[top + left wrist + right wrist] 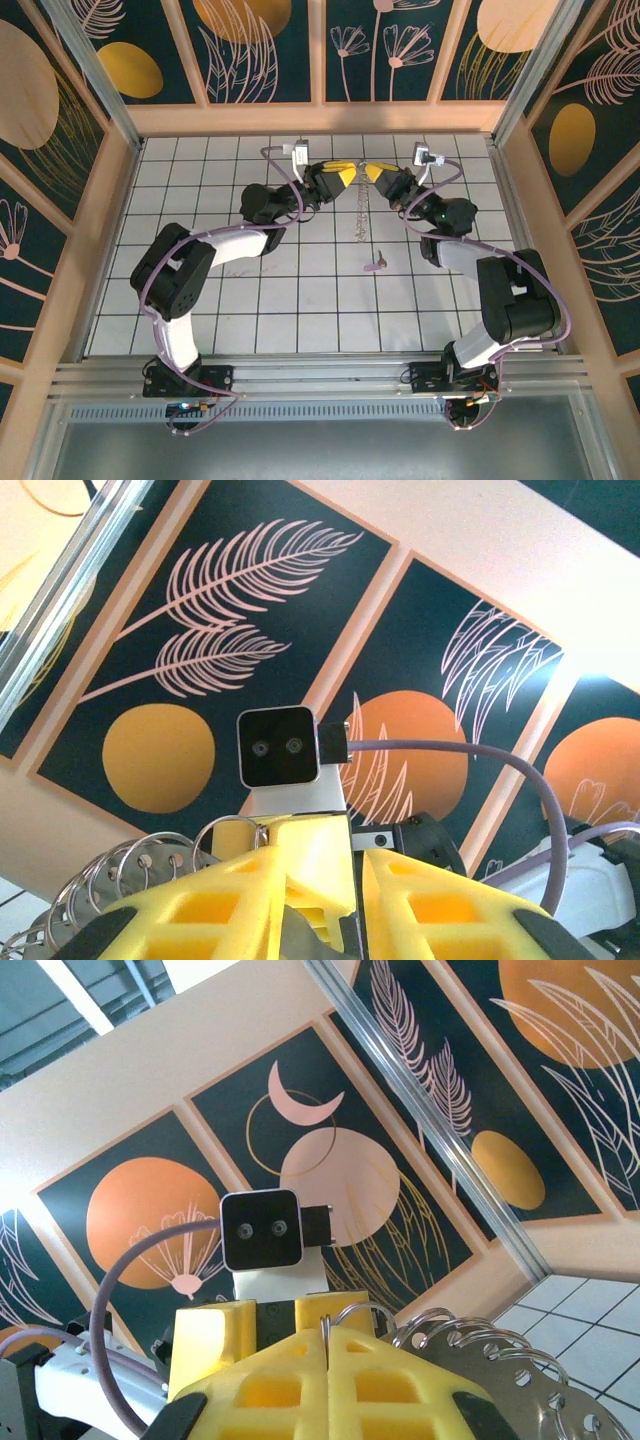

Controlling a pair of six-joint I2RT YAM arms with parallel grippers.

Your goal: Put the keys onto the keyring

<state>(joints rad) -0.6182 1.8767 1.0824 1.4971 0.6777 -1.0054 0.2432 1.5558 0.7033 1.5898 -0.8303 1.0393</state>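
A: Top view: a tiny pink key (pixel 375 266) lies flat near the middle of the table (pixel 200 300), slightly toward the right edge.
B: The wrist views add the keyring (pixel 470 1348), silvery coiled loops raised near the far edge. The right pincer (pixel 327 1355) is clamped on a loop. The left pincer (pixel 322 920) is slightly parted, hold unclear.

surface: white tiled table (pixel 250 300) | lying on it: small pink key (pixel 374 266)

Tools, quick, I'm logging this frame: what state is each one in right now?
Left tool: open, jaws apart, gripping nothing that I can make out.
Right tool: closed, pinching the wire of the keyring.
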